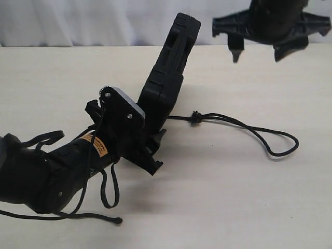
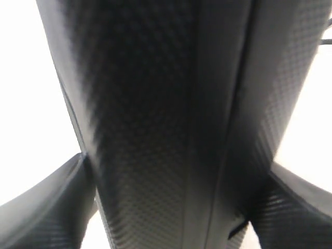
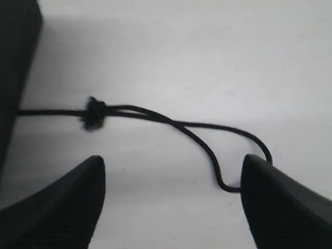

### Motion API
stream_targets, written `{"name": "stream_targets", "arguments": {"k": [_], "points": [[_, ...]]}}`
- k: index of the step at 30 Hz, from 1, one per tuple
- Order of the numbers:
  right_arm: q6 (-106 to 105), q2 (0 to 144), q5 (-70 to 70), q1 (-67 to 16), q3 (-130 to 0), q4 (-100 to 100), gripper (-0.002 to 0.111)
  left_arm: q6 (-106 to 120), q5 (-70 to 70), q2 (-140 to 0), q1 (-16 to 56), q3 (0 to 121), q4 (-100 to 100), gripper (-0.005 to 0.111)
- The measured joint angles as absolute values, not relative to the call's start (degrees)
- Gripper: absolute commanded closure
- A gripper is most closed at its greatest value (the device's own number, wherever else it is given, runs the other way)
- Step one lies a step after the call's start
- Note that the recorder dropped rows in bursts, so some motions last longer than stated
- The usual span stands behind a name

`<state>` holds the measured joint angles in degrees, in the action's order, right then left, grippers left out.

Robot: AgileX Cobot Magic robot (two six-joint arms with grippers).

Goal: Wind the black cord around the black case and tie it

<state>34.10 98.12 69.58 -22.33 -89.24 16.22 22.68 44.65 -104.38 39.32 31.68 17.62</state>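
Observation:
The black case (image 1: 168, 78) stands tilted up off the table (image 1: 233, 197), its lower end clamped in my left gripper (image 1: 147, 148). In the left wrist view the textured black case (image 2: 155, 129) fills the frame between both fingers (image 2: 41, 207). The black cord (image 1: 249, 127) leaves the case's base, passes a knot (image 1: 194, 117) and lies in a long loop to the right. Another stretch with a knotted end (image 1: 117, 220) trails under the left arm. My right gripper (image 1: 258, 52) hovers open high at the back right, above the black cord (image 3: 171, 122) and its knot (image 3: 93, 114), holding nothing.
The table is a pale beige surface with a white backdrop (image 1: 78, 21) behind it. Glossy robot cables (image 1: 110, 189) hang in loops beside the left arm (image 1: 46, 171). The case's edge (image 3: 15, 62) shows at the side of the right wrist view.

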Motion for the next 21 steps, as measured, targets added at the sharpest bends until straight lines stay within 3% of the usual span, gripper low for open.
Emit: {"name": "stream_targets", "arguments": {"k": [3,11,21], "points": [[30.7,98.1,68.3,-18.6,-84.3,14.7,0.057,22.8,44.5,-104.3,39.3,31.7,18.1,0.107],[15.5,98.1,59.4,-12.0,-76.2,15.1,0.101,22.8,44.3,-104.3,39.3,31.7,18.2,0.107],[-14.3,98.1,55.5,-11.6,-64.2,20.8,0.102,22.8,44.3,-104.3,39.3,31.7,18.2,0.107]]}}
